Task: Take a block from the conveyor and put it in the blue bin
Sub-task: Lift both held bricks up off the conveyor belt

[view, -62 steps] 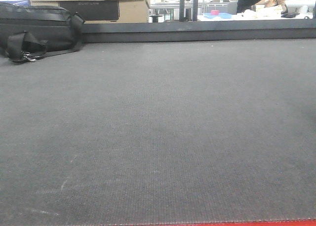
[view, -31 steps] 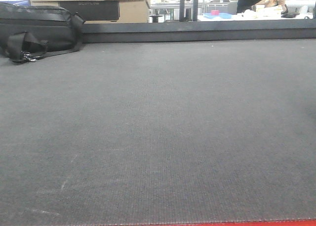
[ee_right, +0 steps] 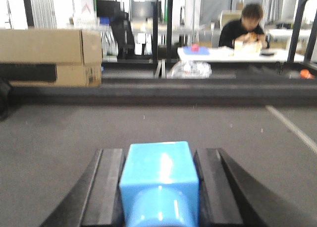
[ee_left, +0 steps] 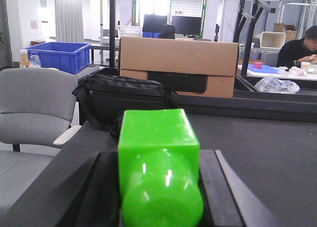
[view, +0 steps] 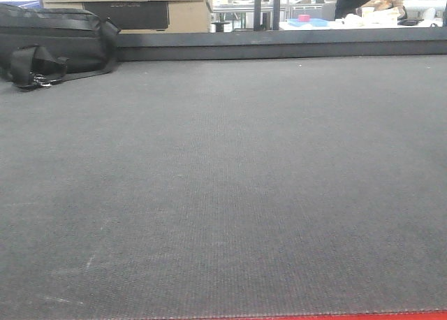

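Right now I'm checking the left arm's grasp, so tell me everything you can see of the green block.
The green block is glossy and plastic-looking: a squared body with a rounded end toward the camera, carrying light glints. It sits lengthwise between the dark fingers of the left gripper, which flank and seem to touch both sides. Its underside is hidden; the conveyor lies beyond it.

No txt legible anywhere. Faint lettering sat on black panel [view: 133, 16] of cardboard box [view: 188, 16], upper left in front view, upper centre in left-wrist view; too blurred to read.
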### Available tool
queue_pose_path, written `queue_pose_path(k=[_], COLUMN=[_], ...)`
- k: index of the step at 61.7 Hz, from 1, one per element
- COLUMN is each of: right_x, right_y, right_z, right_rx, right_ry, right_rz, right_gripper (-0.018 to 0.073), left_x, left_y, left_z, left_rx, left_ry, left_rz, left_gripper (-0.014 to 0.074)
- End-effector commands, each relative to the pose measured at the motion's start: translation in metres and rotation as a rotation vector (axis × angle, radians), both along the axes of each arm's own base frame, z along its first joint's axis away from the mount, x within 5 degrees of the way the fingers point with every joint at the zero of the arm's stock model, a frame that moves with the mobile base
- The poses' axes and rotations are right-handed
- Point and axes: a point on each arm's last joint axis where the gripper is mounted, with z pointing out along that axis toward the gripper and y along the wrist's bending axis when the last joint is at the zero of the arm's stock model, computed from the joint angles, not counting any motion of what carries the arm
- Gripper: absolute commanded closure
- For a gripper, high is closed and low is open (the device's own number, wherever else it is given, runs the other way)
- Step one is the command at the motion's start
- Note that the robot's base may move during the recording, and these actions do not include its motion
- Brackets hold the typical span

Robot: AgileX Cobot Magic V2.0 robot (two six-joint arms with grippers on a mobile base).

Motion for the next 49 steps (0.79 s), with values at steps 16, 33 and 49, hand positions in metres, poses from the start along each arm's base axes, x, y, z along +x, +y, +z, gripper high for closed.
queue_pose_path(k=[16,33,49], right_x=[-0.008,-0.008,-0.008], right_y=[-0.001,-0.001,-0.001], right_z=[0.006,0.006,0.006], right_rx=[-0.007,-0.007,-0.007], right_ry=[-0.057,-0.057,-0.057], right_rz=[-0.002,-0.002,-0.002], right_gripper=[0.0721,0.0721,0.0721], left_x=[-0.001,-0.001,-0.013], left_y=[0.000,0.000,-0.004], left_z=[0.001,0.001,0.004], left_rx=[-0.004,-0.004,0.003], left_ry=[-0.014,-0.014,-0.068], left_rz=[-0.003,-0.003,-0.046], left_gripper=[0.0707,0.0707,0.0707])
